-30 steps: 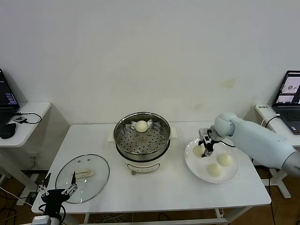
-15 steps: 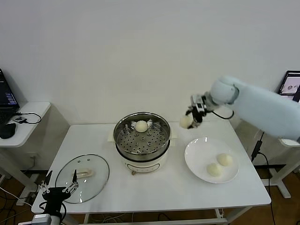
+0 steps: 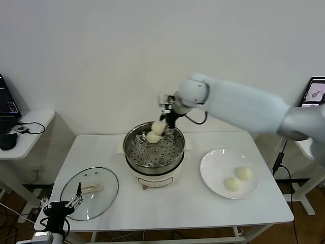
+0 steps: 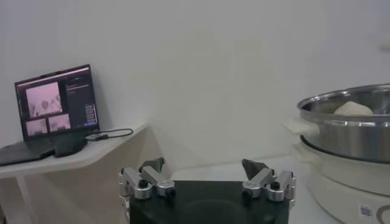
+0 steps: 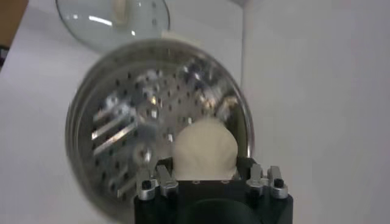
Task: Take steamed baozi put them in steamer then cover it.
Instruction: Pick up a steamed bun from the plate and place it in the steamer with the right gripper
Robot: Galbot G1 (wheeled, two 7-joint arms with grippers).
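My right gripper (image 3: 163, 123) is shut on a pale baozi (image 3: 159, 128) and holds it just above the far side of the steel steamer (image 3: 139, 152). The held bun shows in the right wrist view (image 5: 205, 151) over the perforated floor (image 5: 122, 131). Another baozi (image 3: 152, 137) lies in the steamer at the back. Two more baozi (image 3: 244, 173) (image 3: 232, 184) lie on the white plate (image 3: 213, 170) at the right. The glass cover (image 3: 89, 192) lies flat at the front left. My left gripper (image 3: 60, 207) is open and empty by the table's front-left corner, also in its wrist view (image 4: 203, 176).
The steamer stands on a white cooker base (image 3: 152, 178) at the table's middle. Side desks with laptops stand at the far left (image 3: 6, 104) and far right (image 3: 316, 94). A white wall is close behind the table.
My right gripper lifted a baozi off the plate and carried it left, from above the plate to over the steamer's far side. The left arm has barely moved.
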